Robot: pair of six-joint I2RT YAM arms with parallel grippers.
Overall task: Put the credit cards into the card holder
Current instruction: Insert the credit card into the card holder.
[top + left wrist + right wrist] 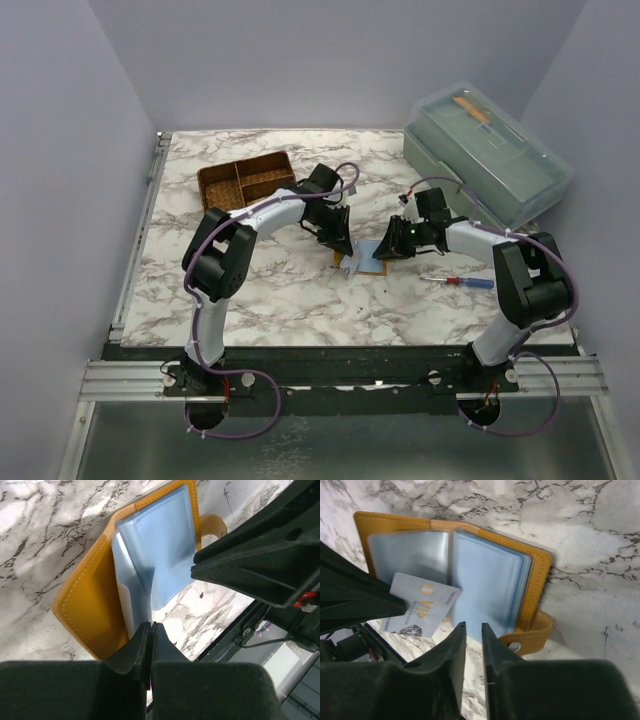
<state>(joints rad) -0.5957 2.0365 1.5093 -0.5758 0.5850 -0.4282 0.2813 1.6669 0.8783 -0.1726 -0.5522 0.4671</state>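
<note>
Marble-patterned white-and-grey surface (300, 290) fills the middle of the overhead view. That view alone shows a brown woven divided basket (245, 180) at upper left, a translucent grey-green lidded plastic box (490, 160) at upper right and a screwdriver with a red-and-blue handle (462, 282) right of centre. Only the wrist views give detail of the orange-tan leather card holder (540, 580), which lies open mid-surface with its pale blue plastic sleeves (485, 580) fanned up. The right wrist view alone shows a white-grey "VIP" credit card (427, 607) at centre left, one corner over the sleeves. The left end effector (150, 630) has its fingers pressed together on the card's other side. The right end effector (473, 630), fingers narrowly apart with nothing visibly between them, sits at bottom centre by the sleeves' lower edge.
</note>
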